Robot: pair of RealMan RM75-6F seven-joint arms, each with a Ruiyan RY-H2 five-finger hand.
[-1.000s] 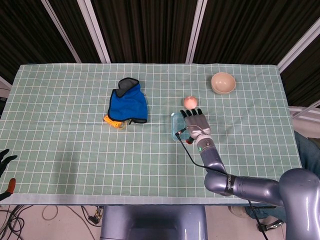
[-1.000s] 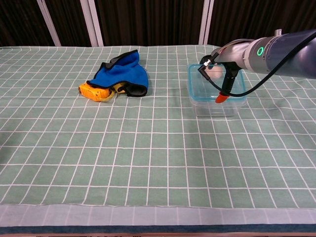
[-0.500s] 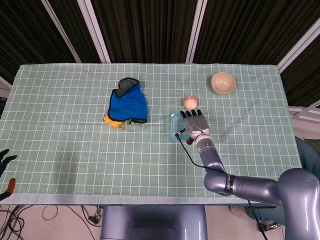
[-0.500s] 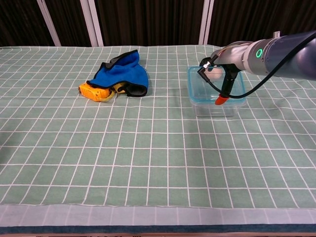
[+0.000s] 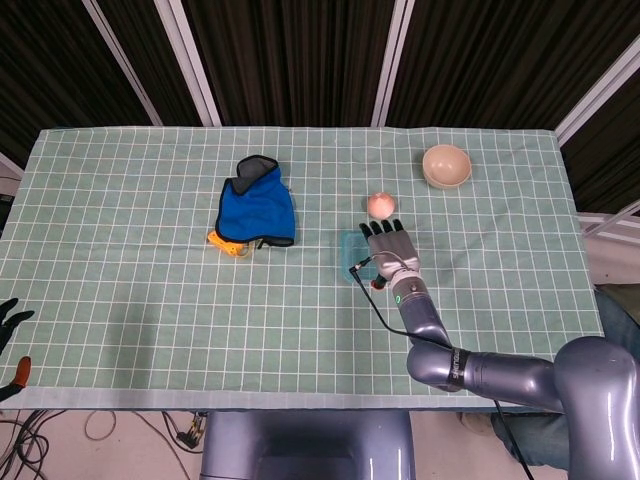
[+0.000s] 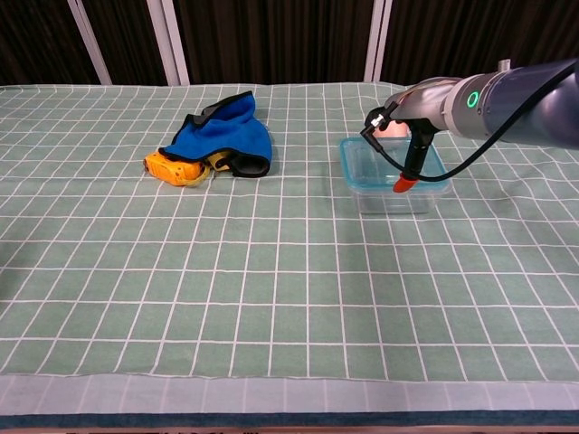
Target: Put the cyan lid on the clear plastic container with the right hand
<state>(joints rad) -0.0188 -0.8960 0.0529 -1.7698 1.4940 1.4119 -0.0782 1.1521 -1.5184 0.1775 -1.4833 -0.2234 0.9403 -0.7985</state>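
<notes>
Cyan lid sits on top of the clear plastic container, just under and to the left of the right hand in the head view; container itself mostly hidden below lid and hand there. Hand lies palm-down over the lid, fingers stretched out flat and slightly apart, pointing toward the far edge of the desk. Whether they grip the lid's rim or just rest on it – cannot tell from above. A pink ball lies just beyond the fingertips, and a beige bowl further back to the right. Blue cloth w/ black trim lies well to the left, partly covering a yellow object. Left hand is only a dark sliver at the frame's left edge, off the desk; its state cannot be told.

Chest view: clear plastic container stands on the green checked cloth, cyan lid lying roughly level across its top. Right hand shows only partly at the lid's far side, w/ wrist and grey forearm coming in from the right; fingers not readable here. A black cable hangs from the wrist over the lid. Blue cloth and yellow object sit well apart to the left.
</notes>
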